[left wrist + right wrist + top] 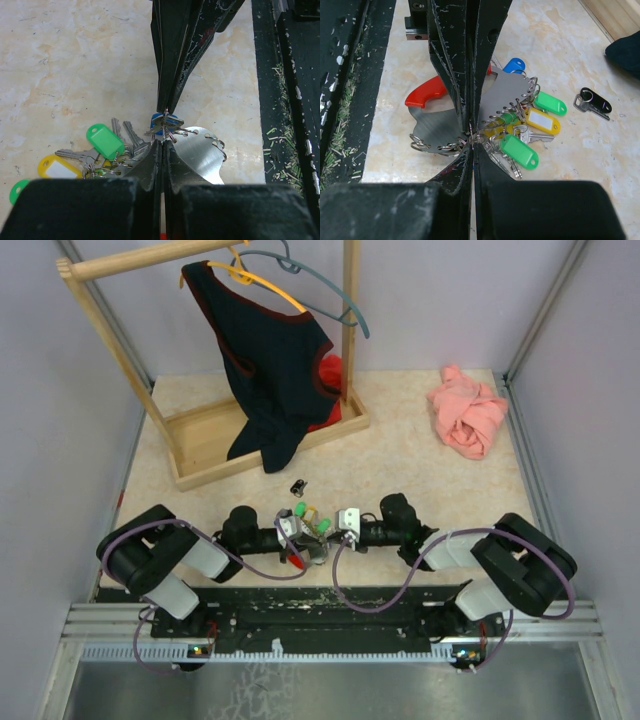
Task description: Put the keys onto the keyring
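At the counter's [420, 470] far-left corner stands a wooden rack [205, 445] with a dark garment [270, 370] hung on it, well clear of the work.

The left end effector [161, 146] is down at the middle of the near edge, clenched, its tips pressed together with no gap showing. Just beyond its tips lies the loose bunch of keys [129, 136] with a green tag [105, 141] and a yellow tag [52, 169], resting flat on the counter. Right at its tips sits a small keyring [171, 134], one of several wire rings set along the rim of a metal plate [197, 152] that has a red handle [426, 95]. A blue-headed key [165, 121] lies against that ring.

The right end effector [471, 139] comes in from the other side, also clenched, tip to tip with the left one over the same ring. Whether either one pinches the ring or the key, I cannot tell.

Further toward the middle of the counter lies a black fob [592, 101] on its own, and a pink cloth [468, 412] sits at the far-right corner.

The risk here is crowding. With both tips on one tiny ring, a slight pull could slip the key out before it threads on. A sideways tug could drag the plate along the counter, because nothing seems to pin it. The tagged keys lie close enough to snag in the ring.
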